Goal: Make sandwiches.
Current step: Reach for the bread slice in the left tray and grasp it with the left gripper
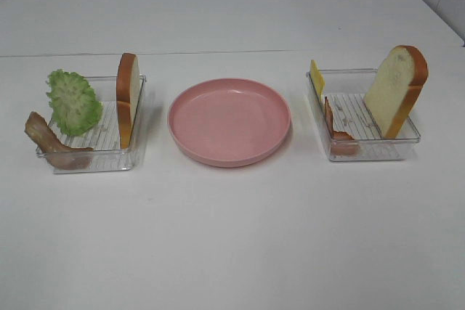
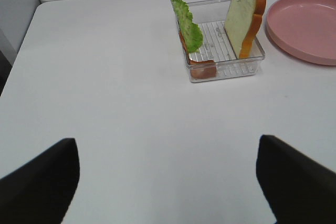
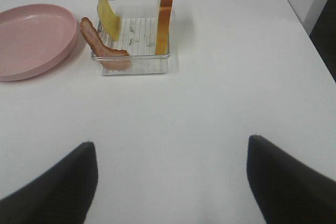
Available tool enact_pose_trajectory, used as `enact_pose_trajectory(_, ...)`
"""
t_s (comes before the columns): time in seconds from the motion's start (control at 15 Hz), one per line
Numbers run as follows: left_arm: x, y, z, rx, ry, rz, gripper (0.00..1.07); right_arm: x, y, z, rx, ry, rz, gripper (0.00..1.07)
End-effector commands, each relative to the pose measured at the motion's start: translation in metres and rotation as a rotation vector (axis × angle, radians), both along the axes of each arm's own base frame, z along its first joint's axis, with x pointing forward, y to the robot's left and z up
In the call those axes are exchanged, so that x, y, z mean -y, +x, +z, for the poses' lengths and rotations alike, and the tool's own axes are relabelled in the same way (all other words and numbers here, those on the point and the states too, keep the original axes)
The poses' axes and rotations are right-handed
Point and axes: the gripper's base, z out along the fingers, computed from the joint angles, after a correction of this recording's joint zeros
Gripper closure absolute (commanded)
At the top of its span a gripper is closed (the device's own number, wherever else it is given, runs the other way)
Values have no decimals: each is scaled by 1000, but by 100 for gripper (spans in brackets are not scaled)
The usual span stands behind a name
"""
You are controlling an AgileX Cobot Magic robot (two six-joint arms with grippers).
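Gaping wide and empty, left end effector (image 2: 166, 139) and right end effector (image 3: 170, 140) face bread slices (image 2: 244, 14) well ahead; nothing is stacked (pink plate (image 1: 229, 117) is bare), so everything remains.

The left pincer (image 2: 167, 182) stands wide apart. Its two dark fingers (image 2: 39, 184) show only as blunt tips at the edge of its wrist view, one on each side, with a broad gap between them and nothing held in it. The right pincer (image 3: 170, 182) is in the same pose, both dark fingers (image 3: 50, 187) spread far from each other, only the tips in sight and nothing gripped. Both wrists are raised over the bench (image 2: 105, 108) and tilted forward and down toward it, and neither pincer touches it.
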Motion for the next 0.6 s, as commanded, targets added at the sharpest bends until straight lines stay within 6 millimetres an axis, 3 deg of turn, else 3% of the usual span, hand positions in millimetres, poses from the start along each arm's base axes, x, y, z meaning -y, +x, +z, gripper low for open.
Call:
enact_pose_trajectory(0.07,1,-3,0,30,-12,1,20,0,-1,0,24,-3,-11,33)
enact_pose_trajectory(0.6,0,0,5,36,-10,2,20,0,-1,0,24,-3,-11,33)
